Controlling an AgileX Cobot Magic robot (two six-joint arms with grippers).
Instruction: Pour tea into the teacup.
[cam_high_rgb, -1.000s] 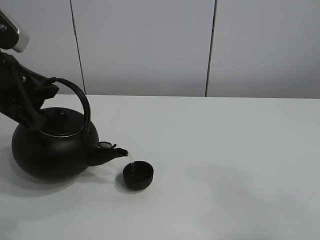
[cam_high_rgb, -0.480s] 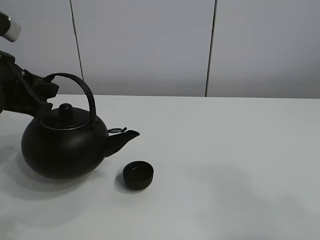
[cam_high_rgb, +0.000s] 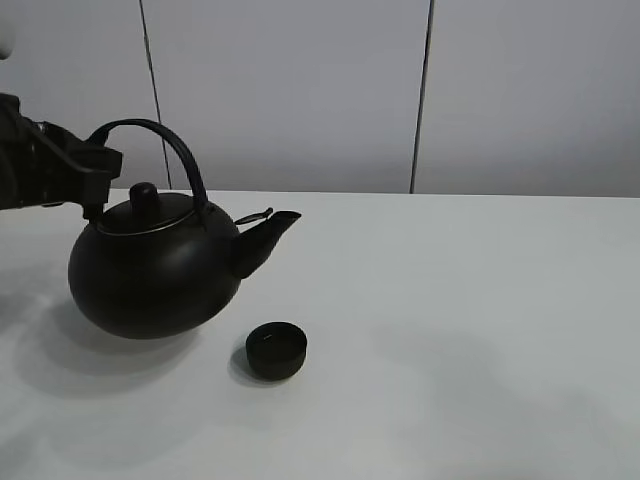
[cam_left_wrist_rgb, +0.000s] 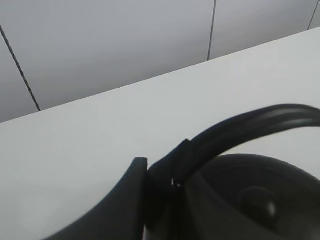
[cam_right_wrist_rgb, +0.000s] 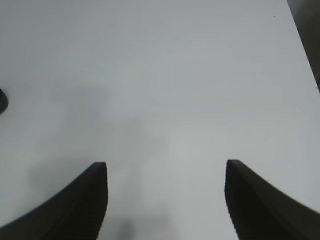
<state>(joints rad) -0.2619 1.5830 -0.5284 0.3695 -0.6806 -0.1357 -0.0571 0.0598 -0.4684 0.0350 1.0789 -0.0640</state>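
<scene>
The big black kettle (cam_high_rgb: 155, 270) hangs just above the table on the left, nearly level, with its spout (cam_high_rgb: 268, 232) raised and pointing right. My left gripper (cam_high_rgb: 92, 168) is shut on the rear end of its arched handle (cam_left_wrist_rgb: 240, 131); the left wrist view shows the lid knob (cam_left_wrist_rgb: 257, 200) below that handle. The small black teacup (cam_high_rgb: 276, 350) stands on the table below the spout, apart from the kettle. No stream runs from the spout. My right gripper (cam_right_wrist_rgb: 166, 164) is open over bare table and holds nothing.
The white table (cam_high_rgb: 460, 300) stretches to the right of the cup, backed by a grey panelled wall (cam_high_rgb: 300, 90). A dark sliver (cam_right_wrist_rgb: 1, 100) touches the edge of the right wrist view. The right arm does not show in the exterior high view.
The kettle has tipped back from pouring and risen up and to the right. Its spout lifted away from the teacup and the stream stopped. The teacup has not moved.
</scene>
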